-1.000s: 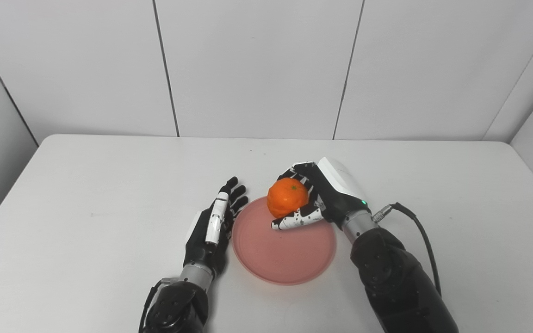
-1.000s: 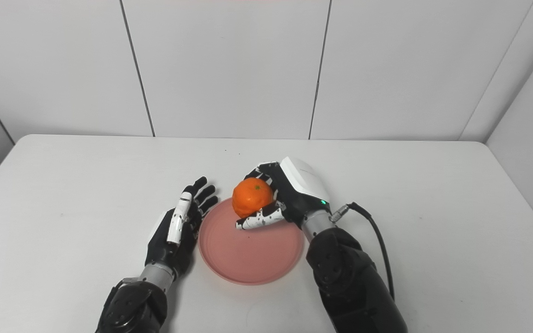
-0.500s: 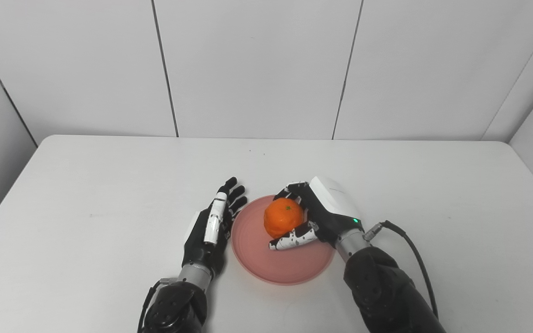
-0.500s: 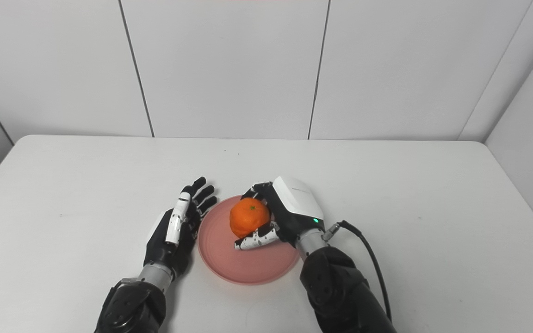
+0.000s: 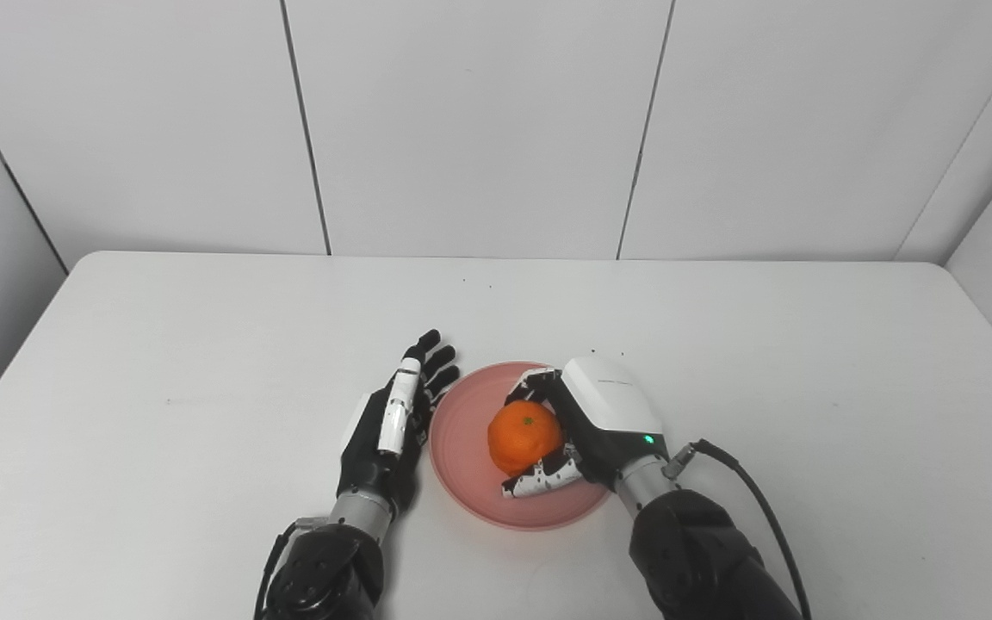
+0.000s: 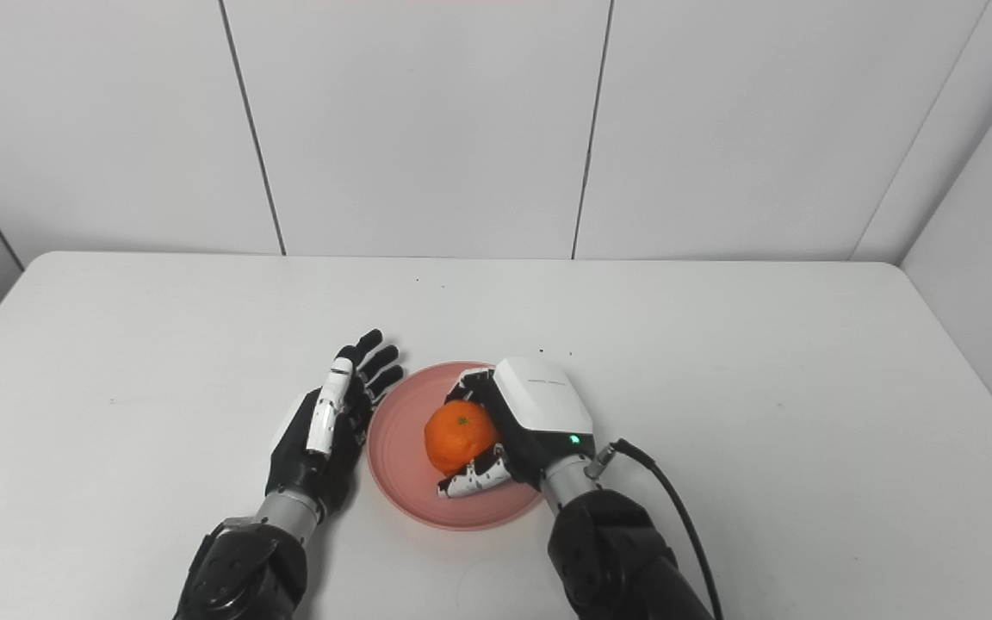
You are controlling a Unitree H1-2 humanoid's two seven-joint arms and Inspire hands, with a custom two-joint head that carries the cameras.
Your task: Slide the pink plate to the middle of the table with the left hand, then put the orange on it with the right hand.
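Orange held over the pink plate

The right hand (image 5: 586,430) grips the orange (image 5: 524,437) above the middle of the pink plate (image 5: 461,448) on the white table (image 5: 160,344). The left hand (image 5: 388,422) lies open, fingers spread, just beside the plate's left rim.

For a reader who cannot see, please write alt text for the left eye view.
The right hand holds an orange over the pink plate on a white table. The left hand lies open beside the plate's left rim.

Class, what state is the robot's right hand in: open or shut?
Shut on the orange: the right hand wraps it, fingers curled around, above the pink plate.
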